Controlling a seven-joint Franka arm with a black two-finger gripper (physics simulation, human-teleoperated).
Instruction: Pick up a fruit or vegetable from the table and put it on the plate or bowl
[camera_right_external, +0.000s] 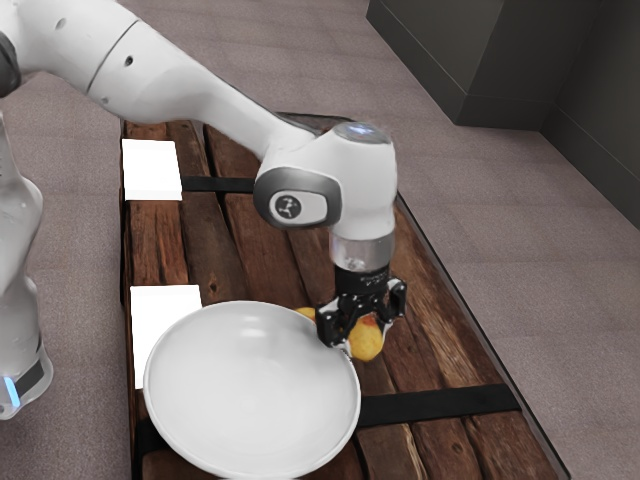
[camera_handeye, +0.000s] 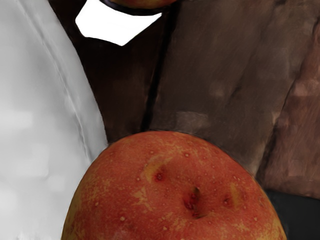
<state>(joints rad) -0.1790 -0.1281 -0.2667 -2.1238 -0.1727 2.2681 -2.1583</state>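
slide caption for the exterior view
Black robot hand at a red-yellow apple beside the round white plate on a wooden table

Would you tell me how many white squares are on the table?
2. One white square lies at the table's far end; the other square is partly hidden behind the bowl's rim. The bowl may hide more.

The floor (camera_right_external: 520, 200) is gray-brown carpet. A big dark box (camera_right_external: 470, 60) stands far back. The table (camera_right_external: 445, 300) is dark brown wood planks with black bands (camera_right_external: 440, 402).
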